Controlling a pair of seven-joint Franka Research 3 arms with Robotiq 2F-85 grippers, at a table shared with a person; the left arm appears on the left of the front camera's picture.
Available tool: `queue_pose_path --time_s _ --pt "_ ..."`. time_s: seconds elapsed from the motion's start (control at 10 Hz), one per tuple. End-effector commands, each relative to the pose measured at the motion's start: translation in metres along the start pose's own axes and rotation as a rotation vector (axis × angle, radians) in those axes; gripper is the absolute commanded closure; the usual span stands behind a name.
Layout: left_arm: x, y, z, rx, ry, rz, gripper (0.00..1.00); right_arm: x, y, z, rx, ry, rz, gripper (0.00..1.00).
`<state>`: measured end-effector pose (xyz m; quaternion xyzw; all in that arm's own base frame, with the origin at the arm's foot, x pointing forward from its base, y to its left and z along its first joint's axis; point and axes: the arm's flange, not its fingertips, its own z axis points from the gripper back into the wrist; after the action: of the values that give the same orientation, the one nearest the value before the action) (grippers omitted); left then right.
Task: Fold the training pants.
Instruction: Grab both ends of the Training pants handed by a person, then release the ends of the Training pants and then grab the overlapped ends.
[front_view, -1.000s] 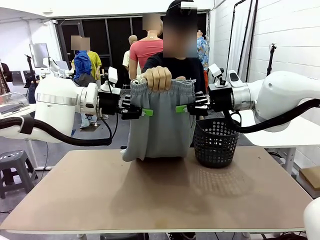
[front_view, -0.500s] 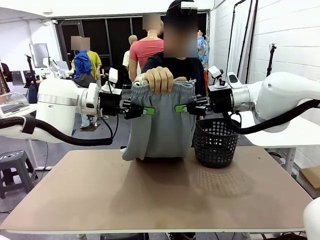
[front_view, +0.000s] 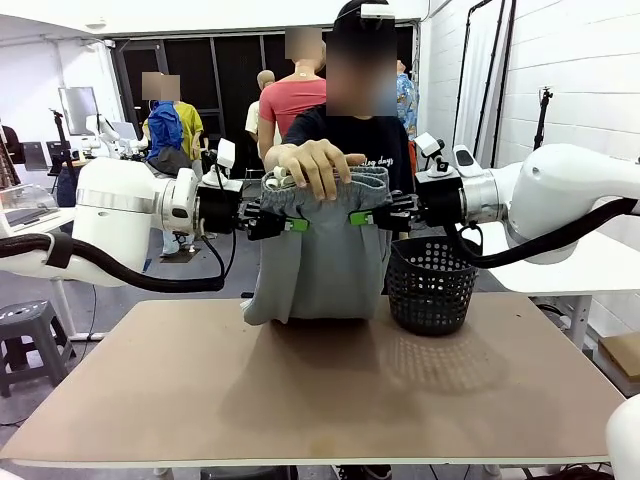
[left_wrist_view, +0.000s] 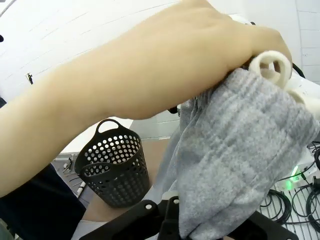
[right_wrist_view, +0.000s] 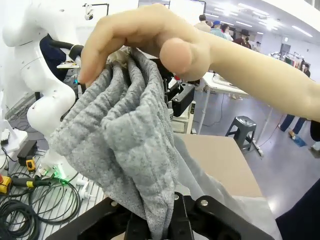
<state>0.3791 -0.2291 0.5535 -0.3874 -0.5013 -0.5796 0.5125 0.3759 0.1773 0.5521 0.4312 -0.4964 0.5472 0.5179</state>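
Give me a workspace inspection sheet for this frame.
Surface: tan table, no stains seen.
Job's things: grey pants hang upright, lower end on the table, waistband gripped from above by the person's hand.
Clutter: black basket on the table, right of the pants.
Grippers: left hand shut on the pants' left edge; right hand shut on their right edge.
Cables: black cable loops under the left arm; floor cables lie loose.
Surroundings: white wall at right, stool at left, people behind.
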Motion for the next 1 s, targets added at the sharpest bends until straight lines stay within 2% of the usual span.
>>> queue_pose_path --time_s 0.0,0.9 --pt "0.0028 -0.0017 -0.0007 -0.002 -0.005 -0.004 1.0 0.0006 0.0027 -0.0006 0.005 -0.003 0.002 1.0" --pt "0.0028 -0.0017 -0.0007 -0.002 -0.005 -0.004 1.0 0.0006 0.0027 -0.0006 0.005 -0.003 0.002 1.0"
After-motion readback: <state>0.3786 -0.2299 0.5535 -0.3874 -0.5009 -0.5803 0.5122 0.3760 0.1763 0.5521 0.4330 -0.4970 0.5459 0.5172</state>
